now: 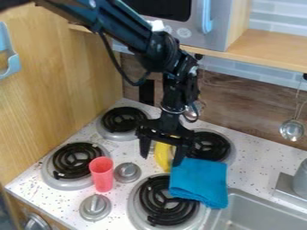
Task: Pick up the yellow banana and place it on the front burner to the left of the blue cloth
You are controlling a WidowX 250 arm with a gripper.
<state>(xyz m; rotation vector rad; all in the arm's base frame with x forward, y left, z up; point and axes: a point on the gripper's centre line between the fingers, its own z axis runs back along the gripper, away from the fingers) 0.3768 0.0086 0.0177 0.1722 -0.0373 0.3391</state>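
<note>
The gripper (pixel 160 161) hangs over the stove between the burners, its two fingers spread apart. A yellow object (pixel 162 155) shows between and behind the fingers, with a gap on the left finger's side; its upper part is hidden by the gripper. Just right of the right finger, a folded blue cloth (pixel 199 180) lies partly over the front right burner (pixel 160 202) and reaches the sink's edge. To the left, a red cup (pixel 102 174) stands upright beside the front left burner (pixel 73 162).
Two more burners are at the back left (pixel 123 120) and back right (pixel 211 144). Grey knobs (pixel 127 172) sit mid-stove. The sink (pixel 247 211) is at the lower right, with a faucet base (pixel 291 188). A shelf (pixel 273 47) and a hanging metal ladle (pixel 292 130) are at the right.
</note>
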